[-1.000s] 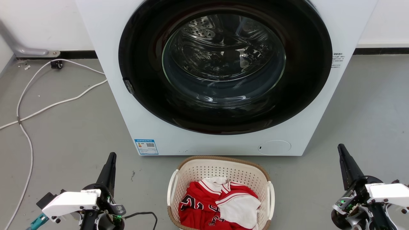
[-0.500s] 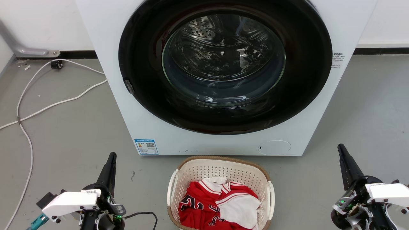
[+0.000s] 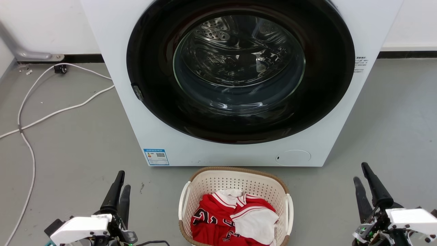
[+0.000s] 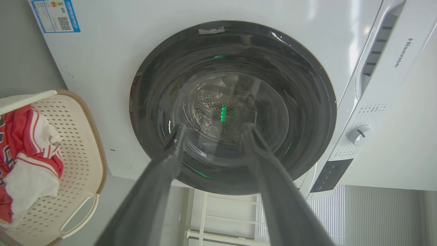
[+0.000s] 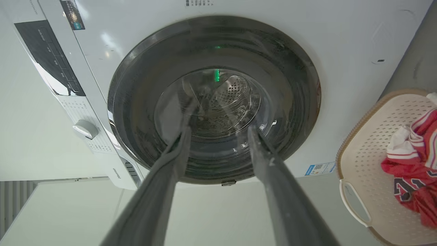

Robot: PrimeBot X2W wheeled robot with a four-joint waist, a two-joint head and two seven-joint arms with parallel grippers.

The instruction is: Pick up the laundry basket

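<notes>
so, the left gripper (image 3: 123, 181) was parked at about 7 o'clock in the head view, fingers spread apart and nothing held. The right gripper (image 3: 360, 172) was mirrored at about 5 o'clock, also parted and empty. Both were pointed toward 12 o'clock, at the washer (image 3: 112, 41) rather than at anything to be grabbed. That was backed up by the wrist views, where the glass door was framed between each pair of fingers and the basket was pushed off to one edge. The laundry basket (image 3: 239, 179) was sat on the floor (image 3: 68, 153) at 6 o'clock, between the two grippers but well apart from both, just in front of the washer, with a red and white jersey (image 3: 218, 215) piled inside. So the step in hand was judged to be the reach-in, not yet really started. For it to be done well, each wrist would probably need to be turned inward (left toward 3 o'clock, right toward 9) and lowered so a white loop could be taken between the fingers. That meant the left handle (image 3: 183, 200) at the basket's 9 o'clock and the right handle (image 3: 290, 205) at its 3. Both should be clamped at matching height and the lift made evenly, otherwise the basket could be tipped and the jersey spilled. Some flex was expected from those thin loops, so a centred grip was reckoned safer.
</notes>
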